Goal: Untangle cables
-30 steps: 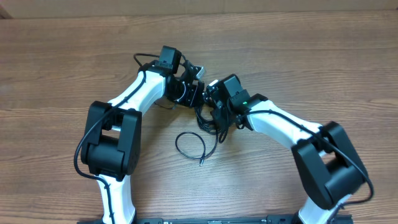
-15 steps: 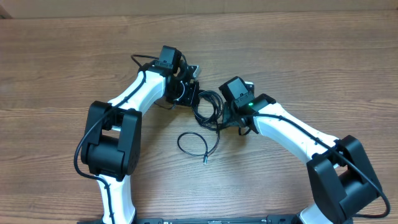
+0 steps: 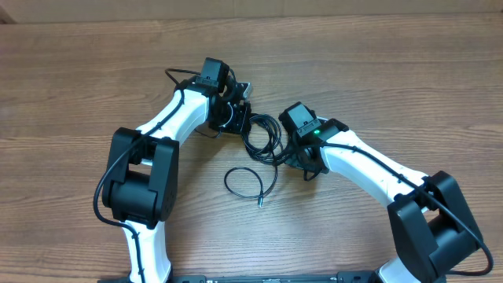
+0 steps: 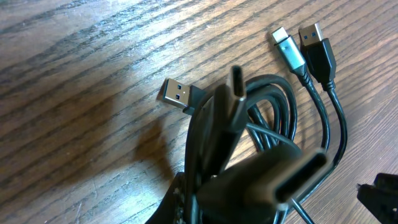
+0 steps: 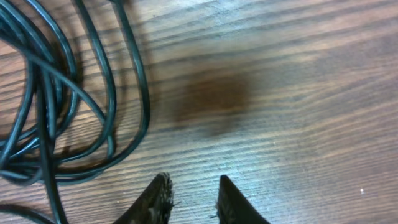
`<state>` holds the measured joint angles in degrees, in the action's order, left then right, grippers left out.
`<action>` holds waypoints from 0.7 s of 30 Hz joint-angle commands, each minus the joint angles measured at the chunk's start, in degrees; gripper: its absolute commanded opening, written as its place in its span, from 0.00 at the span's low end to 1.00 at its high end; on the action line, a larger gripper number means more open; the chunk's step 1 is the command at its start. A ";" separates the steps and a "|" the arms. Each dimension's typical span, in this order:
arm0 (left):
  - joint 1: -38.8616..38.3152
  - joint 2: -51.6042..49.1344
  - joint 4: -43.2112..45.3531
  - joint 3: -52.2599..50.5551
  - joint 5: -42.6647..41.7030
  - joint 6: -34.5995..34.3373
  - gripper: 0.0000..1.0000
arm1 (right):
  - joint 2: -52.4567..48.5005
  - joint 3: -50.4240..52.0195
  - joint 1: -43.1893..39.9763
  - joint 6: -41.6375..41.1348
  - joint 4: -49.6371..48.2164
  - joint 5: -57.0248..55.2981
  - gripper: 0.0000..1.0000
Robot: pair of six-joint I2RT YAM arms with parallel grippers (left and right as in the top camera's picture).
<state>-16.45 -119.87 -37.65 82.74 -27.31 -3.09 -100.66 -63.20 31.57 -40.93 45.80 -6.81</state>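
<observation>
The wooden desk (image 3: 393, 71) takes up the whole scene, and the two white-and-black arms reach in from its near edge and bend toward each other around the middle. The left arm (image 3: 169, 122) slants up to the right and the right arm (image 3: 369, 169) slants up to the left. The left tool (image 3: 234, 118) sits at the far left side of the tangle. From its own camera a thick bunch of black cord runs right up under the lens, so it looks clamped tight on the cables (image 3: 263, 135). The right tool (image 5: 193, 202) hangs just to the right of that bundle. Its two fingertips (image 5: 160, 198) stand a narrow way apart, with only bare wood between them, and they grip nothing. The main knot of cables lies on the desk between the two tools as a loose coil of several overlapping loops. Seen from the right wrist, those loops curve across the left of the view, clear of the fingertips. A thinner cord (image 3: 244, 182) lies a little nearer, drawn out into its own open ring, with its free end (image 3: 258, 203) pointing toward the near edge. Beyond the left tool the plug ends fan out on the wood. A silver flat plug (image 4: 173, 94) lies on the left. A slim black plug (image 4: 238, 84) stands up from the bunch. Farther right, a silver-grey tipped plug (image 4: 289, 48) and a black plug (image 4: 317, 46) lie side by side.
</observation>
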 commanded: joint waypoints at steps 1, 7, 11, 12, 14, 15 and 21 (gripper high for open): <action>0.31 1.16 0.22 -0.02 0.72 -0.37 0.04 | 1.22 -0.63 -1.40 10.91 -2.51 1.38 0.26; 0.31 1.16 0.24 -0.02 0.74 -0.35 0.04 | 1.22 -4.92 -4.96 23.32 -6.38 12.37 0.25; 0.31 1.16 0.22 -0.02 0.72 -0.35 0.04 | 0.85 -5.03 -4.98 33.70 -10.99 12.50 0.15; 0.31 1.16 0.24 -0.02 0.72 -0.35 0.04 | 0.33 -5.03 -4.76 35.85 -11.52 12.48 0.15; 0.31 1.16 0.24 -0.02 0.72 -0.37 0.04 | -0.98 -5.03 -4.46 39.58 -12.76 12.50 0.20; 0.31 1.16 0.24 -0.02 0.72 -0.35 0.04 | -1.86 -5.03 -4.26 41.42 -13.77 12.50 0.21; 0.31 1.16 0.22 -0.02 0.72 -0.37 0.04 | -7.32 -5.03 -3.30 50.47 -21.86 14.01 0.22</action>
<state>-16.45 -119.87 -37.65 82.74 -27.14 -3.07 -106.10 -66.94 27.53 3.38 25.96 5.72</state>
